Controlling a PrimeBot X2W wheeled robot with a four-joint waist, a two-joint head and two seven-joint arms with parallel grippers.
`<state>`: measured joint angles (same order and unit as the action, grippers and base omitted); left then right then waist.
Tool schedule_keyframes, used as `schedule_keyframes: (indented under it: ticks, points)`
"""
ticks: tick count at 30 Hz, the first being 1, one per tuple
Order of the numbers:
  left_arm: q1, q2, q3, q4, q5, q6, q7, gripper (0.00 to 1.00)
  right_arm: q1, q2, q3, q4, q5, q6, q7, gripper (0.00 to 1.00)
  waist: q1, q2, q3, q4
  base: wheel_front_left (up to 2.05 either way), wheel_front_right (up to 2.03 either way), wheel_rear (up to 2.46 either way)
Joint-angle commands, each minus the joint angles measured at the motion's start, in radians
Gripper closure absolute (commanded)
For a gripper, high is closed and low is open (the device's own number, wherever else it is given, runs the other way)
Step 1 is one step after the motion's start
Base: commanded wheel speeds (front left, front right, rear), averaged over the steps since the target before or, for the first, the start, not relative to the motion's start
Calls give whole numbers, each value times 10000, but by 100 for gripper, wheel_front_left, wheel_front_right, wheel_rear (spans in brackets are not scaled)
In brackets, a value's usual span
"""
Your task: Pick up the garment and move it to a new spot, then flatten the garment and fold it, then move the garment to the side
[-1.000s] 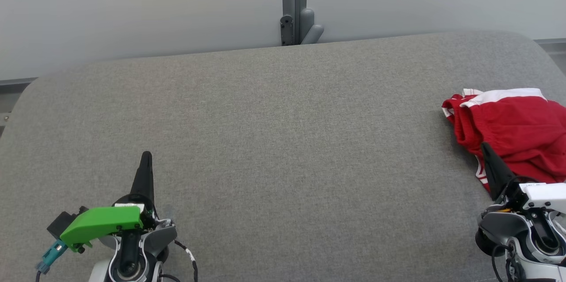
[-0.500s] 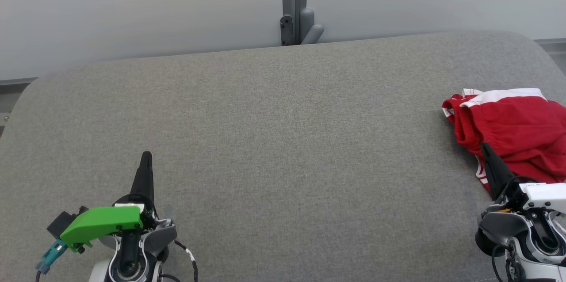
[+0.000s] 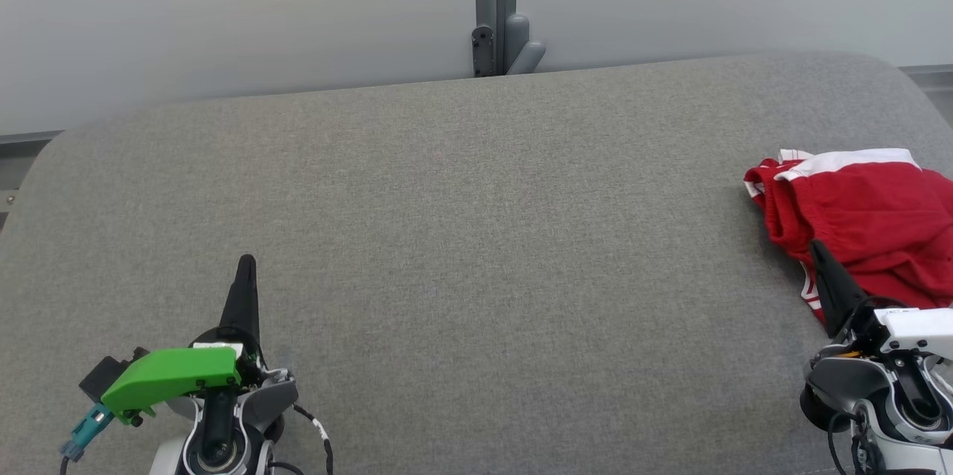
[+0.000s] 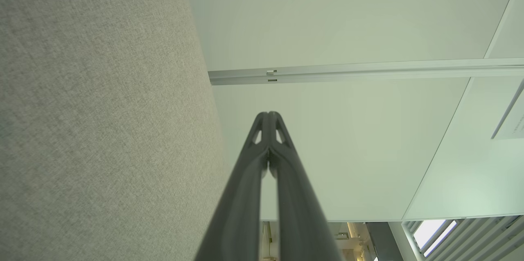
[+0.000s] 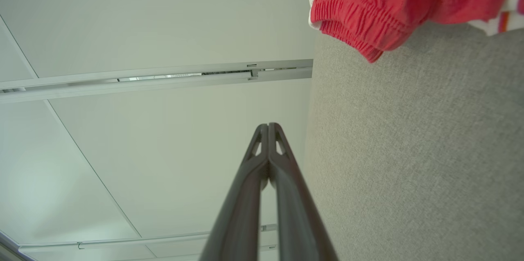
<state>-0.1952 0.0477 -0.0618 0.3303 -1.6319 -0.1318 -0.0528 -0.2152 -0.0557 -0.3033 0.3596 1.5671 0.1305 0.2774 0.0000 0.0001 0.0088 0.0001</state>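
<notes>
A red garment (image 3: pixel 864 214) with white trim lies crumpled on the grey padded surface (image 3: pixel 476 252), out at 3 o'clock in the head view, where the picture's edge cuts off its right part. The right gripper (image 3: pixel 815 246) sits at about 4 o'clock, its two dark fingers pressed together into a single point and holding nothing. Its tip points toward 11 o'clock and overlaps the garment's near edge in that view, though whether it touches the cloth cannot be told. In the right wrist view the clenched fingers rise from 6 o'clock. The garment's gathered red hem, with a strip of white beside it, shows at 1 o'clock, apart from the fingertips, with the grey surface running down the right side. The left gripper (image 3: pixel 245 263) is at 7 o'clock in the head view, well apart from the garment. It is likewise clenched tight on nothing, its tip pointing to 12 o'clock over bare grey fabric. A green cover (image 3: pixel 171 378) sits on its wrist. Beyond the surface, at 12 o'clock, a grey post (image 3: pixel 495 6) stands against a pale wall (image 3: pixel 223 13).
</notes>
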Motion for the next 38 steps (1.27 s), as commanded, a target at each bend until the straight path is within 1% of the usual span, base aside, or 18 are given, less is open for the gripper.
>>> schedule_keyframes:
  ticks: [1,38]
  points:
    - [-105,5,31,6,-104,-28,11,100,-83,-6,-25,15,19,4,34,100,0,-1,0,0,0,0,0]
    - [-105,5,30,4,-104,-27,9,100,-85,-4,-29,14,10,4,29,100,0,-1,0,0,0,0,0]
